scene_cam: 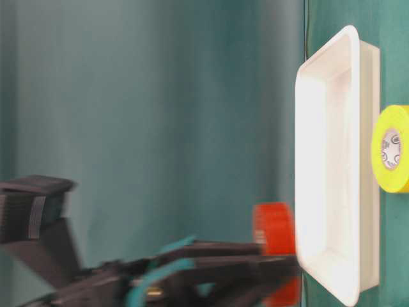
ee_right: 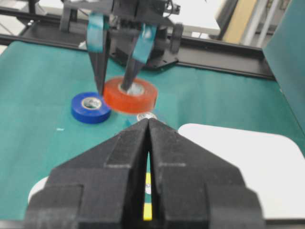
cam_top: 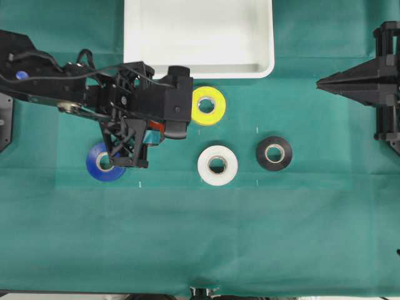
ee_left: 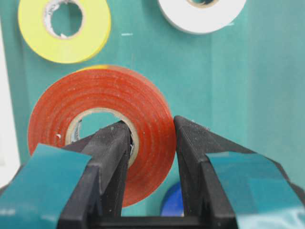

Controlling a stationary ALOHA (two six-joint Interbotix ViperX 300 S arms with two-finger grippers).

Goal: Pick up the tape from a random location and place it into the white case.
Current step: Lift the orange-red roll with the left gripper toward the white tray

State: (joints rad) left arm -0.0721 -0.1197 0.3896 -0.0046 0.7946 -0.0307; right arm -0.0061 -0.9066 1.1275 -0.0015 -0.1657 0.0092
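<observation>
Tape, the orange-red flat roll with a pale core (ee_left: 97,129), hangs above the green cloth near the shallow white plastic case (cam_top: 199,37), with the left gripper (ee_left: 151,138) clamped through its ring wall. Right gripper (ee_right: 148,125) sits closed, well away. I'd carry it level, clear the rim, and let go low inside.

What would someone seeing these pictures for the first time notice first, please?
The orange-red roll of tape stands out, pinched through its core by the left gripper and lifted off the green cloth. Just beyond it lies the large shallow white plastic case, at the far edge of the table. The right gripper waits shut, off to the side.
</observation>
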